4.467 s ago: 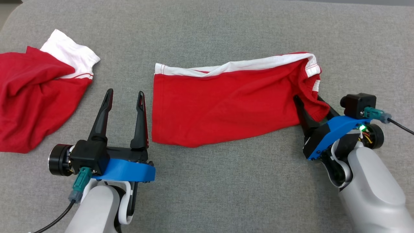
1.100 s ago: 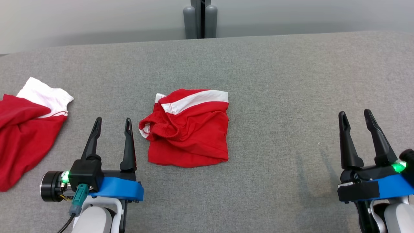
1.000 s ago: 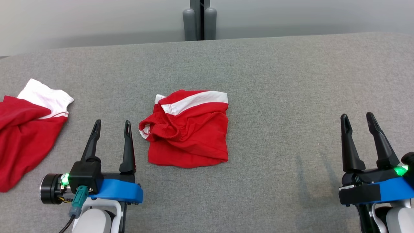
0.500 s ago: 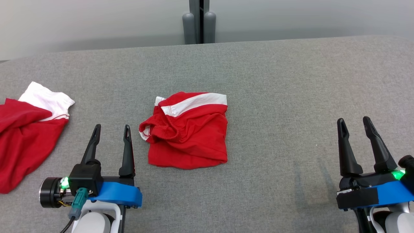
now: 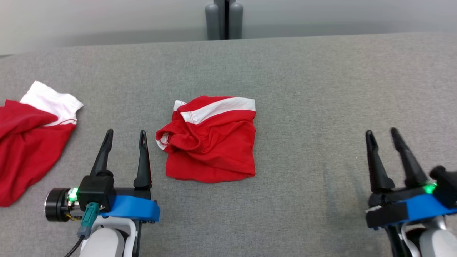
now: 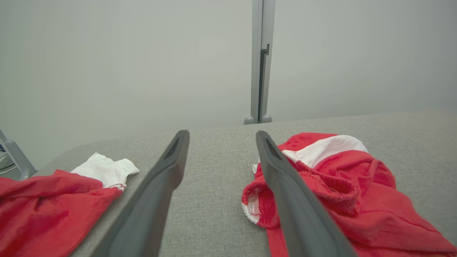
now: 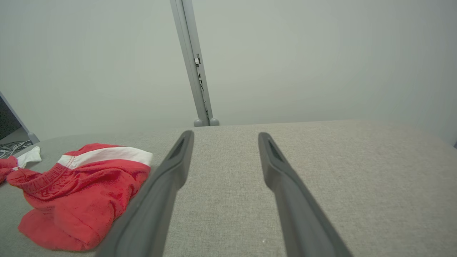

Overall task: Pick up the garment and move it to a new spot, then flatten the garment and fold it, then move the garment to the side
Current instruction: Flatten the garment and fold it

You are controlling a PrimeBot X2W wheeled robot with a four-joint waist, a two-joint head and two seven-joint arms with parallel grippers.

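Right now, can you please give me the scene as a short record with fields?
surface: grey fabric top
folded garment: red with white band, middle, loosely folded, not held
second garment: red and white, crumpled, far left
left gripper: jaws open, empty, just left of the folded garment
right gripper: jaws open, empty, well to its right

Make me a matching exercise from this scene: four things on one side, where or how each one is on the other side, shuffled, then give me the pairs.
Column A
1. folded garment
2. crumpled garment
3. left gripper
4. right gripper

Column B
a. open, at the far right, bare table ahead of it
b. loose heap at the left edge
c. open, just left of the folded piece
d. middle of the table, white band on its far side

Pairs: 1-d; 2-b; 3-c; 4-a
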